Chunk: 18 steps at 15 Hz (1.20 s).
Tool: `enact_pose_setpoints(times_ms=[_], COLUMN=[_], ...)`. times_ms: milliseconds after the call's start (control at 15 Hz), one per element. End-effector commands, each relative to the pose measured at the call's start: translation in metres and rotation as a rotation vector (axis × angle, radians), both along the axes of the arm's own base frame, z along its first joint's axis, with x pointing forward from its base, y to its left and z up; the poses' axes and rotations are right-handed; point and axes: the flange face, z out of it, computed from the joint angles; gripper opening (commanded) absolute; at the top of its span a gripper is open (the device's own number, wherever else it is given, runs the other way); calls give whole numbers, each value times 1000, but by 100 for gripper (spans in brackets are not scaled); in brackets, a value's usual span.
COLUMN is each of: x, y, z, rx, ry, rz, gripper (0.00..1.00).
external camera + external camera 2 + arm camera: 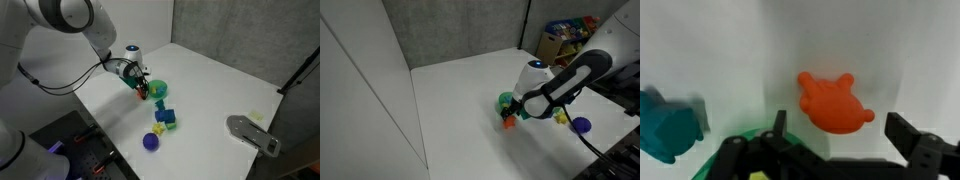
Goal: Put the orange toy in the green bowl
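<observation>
green bowl [505,100]: mostly behind arm [565,85] | teal toy [668,125]: blurred, edge-cut

A white counter [225,80] is seen in both exterior views, evenly lit. It is backed by a grey textured wall [450,28], and a white panel [360,95] is set along one side. A cardboard box [555,48] of colourful items is glimpsed behind.

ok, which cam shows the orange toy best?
Wrist view: the orange toy sits mid-frame and large, its lobed outline clear against the white table. In both exterior views it is only a tiny orange speck next to the green bowl, too small to read its shape.
</observation>
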Motion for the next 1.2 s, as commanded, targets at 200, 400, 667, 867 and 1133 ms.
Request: enact_pose_setpoints(times_ms=[200, 400, 667, 867, 1133], x=[4, 3, 3, 3, 13], y=[10, 9, 14, 27, 33], z=[-10, -7, 15, 43, 86], rx=[18, 18, 68, 127, 157], ry=[-20, -14, -5, -16, -61], rz=[-16, -17, -9, 10, 16], gripper=[74, 49, 26, 22, 17])
